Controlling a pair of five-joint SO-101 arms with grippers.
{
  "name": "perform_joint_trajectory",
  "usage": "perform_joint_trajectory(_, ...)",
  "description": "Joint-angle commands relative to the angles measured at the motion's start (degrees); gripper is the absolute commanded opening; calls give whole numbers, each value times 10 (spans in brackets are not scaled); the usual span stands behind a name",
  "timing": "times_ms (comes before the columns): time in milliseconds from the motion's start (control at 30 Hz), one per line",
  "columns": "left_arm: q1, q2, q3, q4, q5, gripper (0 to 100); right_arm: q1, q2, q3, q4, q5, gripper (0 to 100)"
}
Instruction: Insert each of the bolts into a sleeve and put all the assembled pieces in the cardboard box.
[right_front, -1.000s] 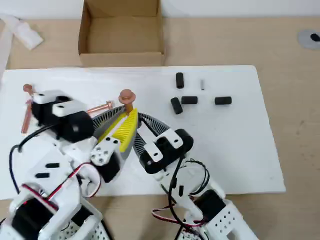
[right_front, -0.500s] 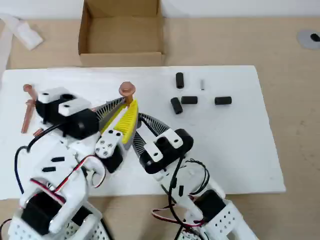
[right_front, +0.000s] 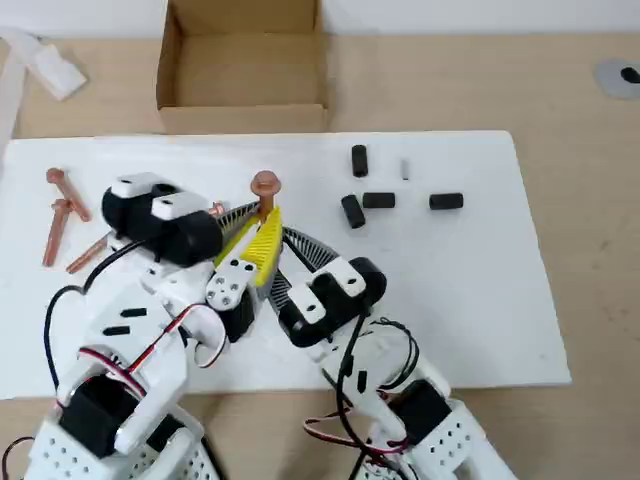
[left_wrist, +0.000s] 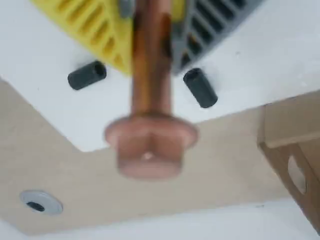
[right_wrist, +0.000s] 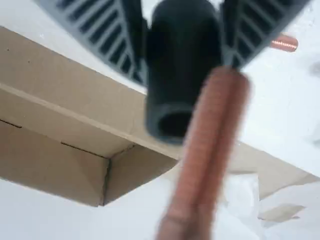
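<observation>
The left gripper (right_front: 264, 214) clamps the copper bolt (left_wrist: 150, 100); the right wrist view adds a black sleeve (right_wrist: 182, 70) pinched by the right gripper (right_wrist: 182, 20) (bore beside threads). Loose sleeves (right_front: 378, 200) sit well inside the mat (right_front: 480, 300) edge.

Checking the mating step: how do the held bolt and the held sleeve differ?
The bolt is copper, long and headed, in the left gripper; the sleeve is black, short and hollow, in the right gripper. Both are clamped and not yet joined.
</observation>
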Motion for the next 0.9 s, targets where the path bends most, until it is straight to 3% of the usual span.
perform_joint_trajectory(0,-10,-5,-6,11,-19,3,21,-11,-5,-12,-5,9)
perform_joint_trajectory(433,-41,-6,-6,-2,-22,3,44,-7,-7,-12,-25,9)
perform_joint_trajectory(700,-58,-5,11,-115,69,4,43,-7,-7,-2,-26,9)
perform_joint_trajectory(867,-58,-4,62,-199,89,4,0,-8,-7,23,-26,9)
